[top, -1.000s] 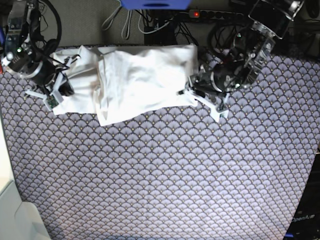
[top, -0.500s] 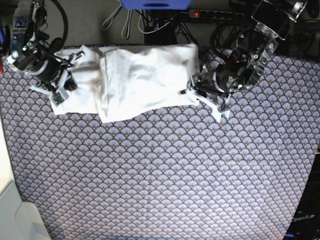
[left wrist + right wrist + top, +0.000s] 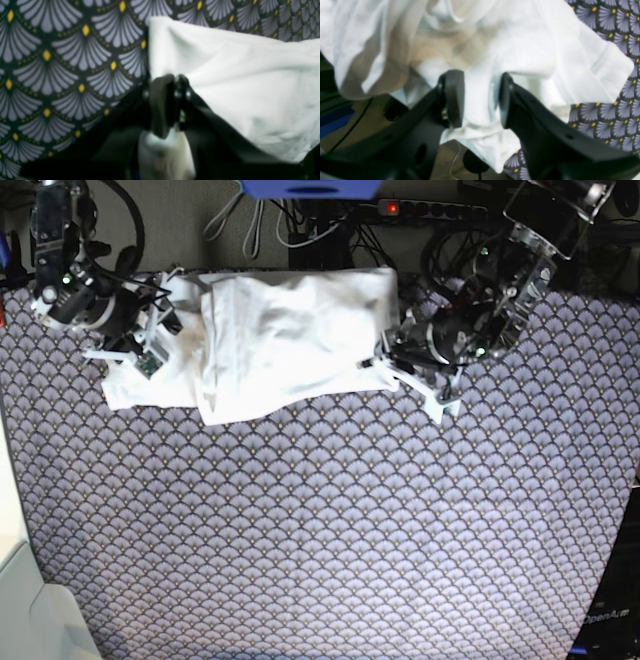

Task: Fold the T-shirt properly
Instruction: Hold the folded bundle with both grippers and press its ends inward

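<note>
The white T-shirt (image 3: 280,335) lies bunched along the far side of the patterned cloth, a folded layer over its middle and a sleeve part at the left. My left gripper (image 3: 383,368) is at the shirt's right edge. In the left wrist view the left gripper (image 3: 172,100) is shut on the T-shirt (image 3: 237,82) at its edge. My right gripper (image 3: 150,345) is over the shirt's left end. In the right wrist view the right gripper (image 3: 480,100) is open, its pads apart over rumpled T-shirt (image 3: 545,50) fabric and nothing pinched between them.
The fan-patterned tablecloth (image 3: 320,530) covers the whole table. Behind its far edge lie a power strip (image 3: 420,208), loose cables (image 3: 250,225) and a blue object (image 3: 310,188). A white surface (image 3: 25,610) sits at the near left corner.
My right gripper has opened and let go of the shirt, after moving right and slightly toward the far edge. The shirt's left part stayed nearly where it was. The left arm stayed put.
</note>
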`<state>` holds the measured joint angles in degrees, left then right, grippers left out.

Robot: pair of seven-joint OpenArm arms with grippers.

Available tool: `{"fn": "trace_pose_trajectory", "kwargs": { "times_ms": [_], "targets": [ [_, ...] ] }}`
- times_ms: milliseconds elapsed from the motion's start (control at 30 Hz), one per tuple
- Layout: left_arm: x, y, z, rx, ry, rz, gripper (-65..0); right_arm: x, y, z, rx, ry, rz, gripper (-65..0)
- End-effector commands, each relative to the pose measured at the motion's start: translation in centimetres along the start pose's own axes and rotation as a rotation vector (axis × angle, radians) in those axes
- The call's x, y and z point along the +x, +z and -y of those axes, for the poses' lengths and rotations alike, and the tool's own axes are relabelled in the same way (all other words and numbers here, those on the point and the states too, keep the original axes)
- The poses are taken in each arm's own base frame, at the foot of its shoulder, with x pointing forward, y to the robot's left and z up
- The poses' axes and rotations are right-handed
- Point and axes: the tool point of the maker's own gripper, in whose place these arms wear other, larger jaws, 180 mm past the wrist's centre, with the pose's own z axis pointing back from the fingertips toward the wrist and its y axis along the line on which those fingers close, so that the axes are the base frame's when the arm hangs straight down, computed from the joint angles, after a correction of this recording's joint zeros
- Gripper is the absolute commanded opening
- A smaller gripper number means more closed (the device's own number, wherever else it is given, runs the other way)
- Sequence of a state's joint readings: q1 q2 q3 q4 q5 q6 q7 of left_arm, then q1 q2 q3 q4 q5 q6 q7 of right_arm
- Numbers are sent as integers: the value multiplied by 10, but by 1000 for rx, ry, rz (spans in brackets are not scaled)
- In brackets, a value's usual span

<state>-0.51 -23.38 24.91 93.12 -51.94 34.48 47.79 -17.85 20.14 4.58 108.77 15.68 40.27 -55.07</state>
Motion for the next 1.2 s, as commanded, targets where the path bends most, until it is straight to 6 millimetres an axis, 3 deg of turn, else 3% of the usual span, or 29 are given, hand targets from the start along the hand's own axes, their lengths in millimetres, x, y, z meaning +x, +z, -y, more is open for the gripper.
{"fn": "trace_pose_trajectory", "kwargs": {
  "times_ms": [0,267,433,533,700,833,933,1067,1167],
  "targets": [
    [7,3,-12,47,-3,24,-647,9,5,5,-16,5,34,-404],
    [10,5,-19,62,-9,28,-647,8,9,16,-45,-6,32,-392],
    [11,5,-21,67,-10,29,-647,-3,20,38,-118,-80,30,-287],
    [12,6,-20,66,-11,32,-647,-9,27,51,-166,-141,41,-257],
    [14,6,-20,65,-12,35,-647,-10,28,55,-182,-175,52,-212],
    [14,6,-19,65,-12,36,-647,-7,24,49,-167,-198,69,-190],
    [15,6,-19,63,-13,37,-647,-17,15,47,-147,-230,48,-191],
    [15,6,-19,63,-13,37,-647,-25,3,52,-129,-271,28,-191],
    [15,6,-19,63,-13,37,-647,-35,5,63,-154,-315,18,-191]
  ]
}}
